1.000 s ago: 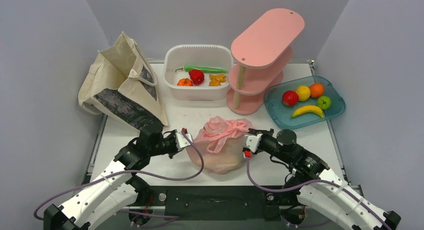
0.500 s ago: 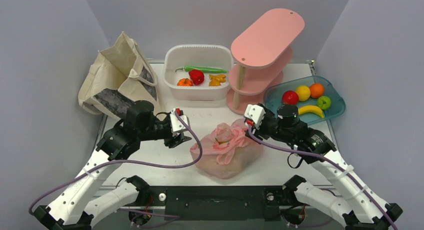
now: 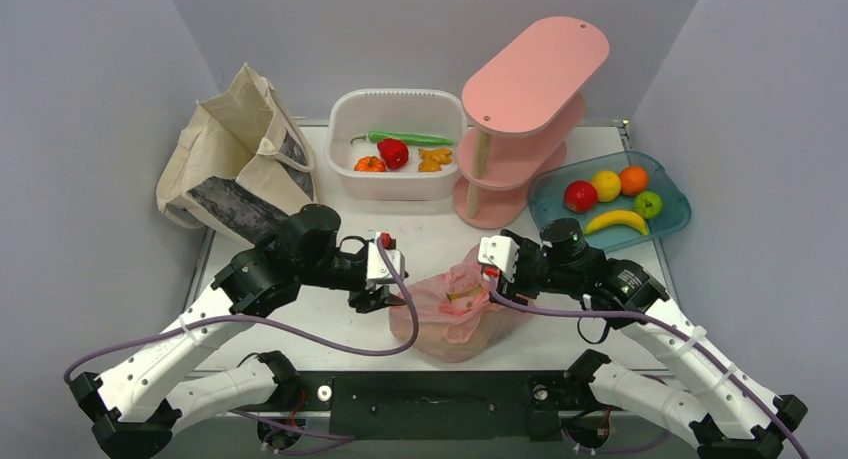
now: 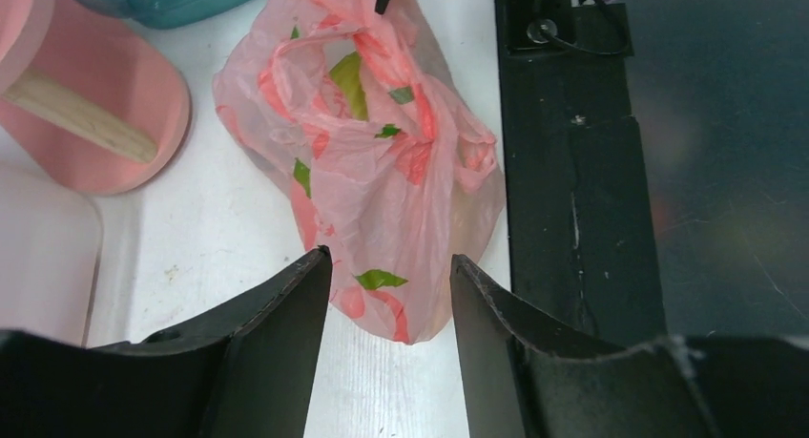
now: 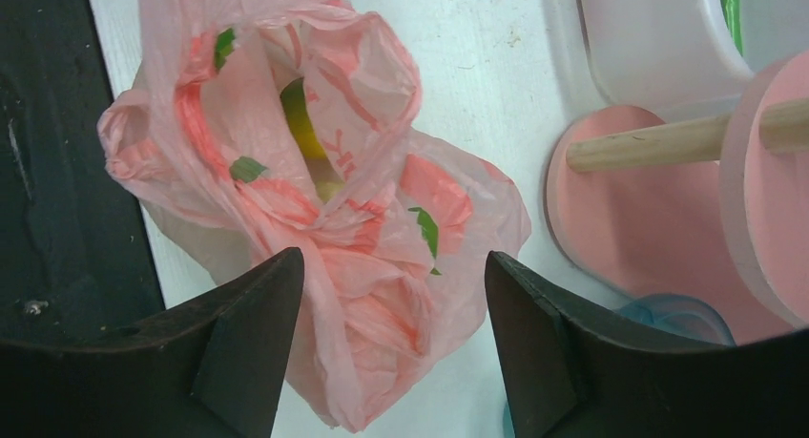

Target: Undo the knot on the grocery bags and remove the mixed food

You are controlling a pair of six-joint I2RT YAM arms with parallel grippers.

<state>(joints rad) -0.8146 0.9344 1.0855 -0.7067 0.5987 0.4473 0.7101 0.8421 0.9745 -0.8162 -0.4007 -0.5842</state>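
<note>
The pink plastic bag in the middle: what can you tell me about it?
The pink plastic bag is thin, translucent and crumpled, with red and green print. It slumps on the white table near its front edge, handles bunched and twisted on top; something yellow-green shows through a gap. The left arm's fingers and the right arm's fingers stand open on either side, holding nothing.

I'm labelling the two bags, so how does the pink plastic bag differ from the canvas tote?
The pink plastic bag is thin and translucent with red print; the canvas tote is opaque beige with a dark patterned patch. The pink plastic bag is smaller and slumps near the front edge of the table; the canvas tote stands taller at the far left. Both are soft bags with carry handles.
</note>
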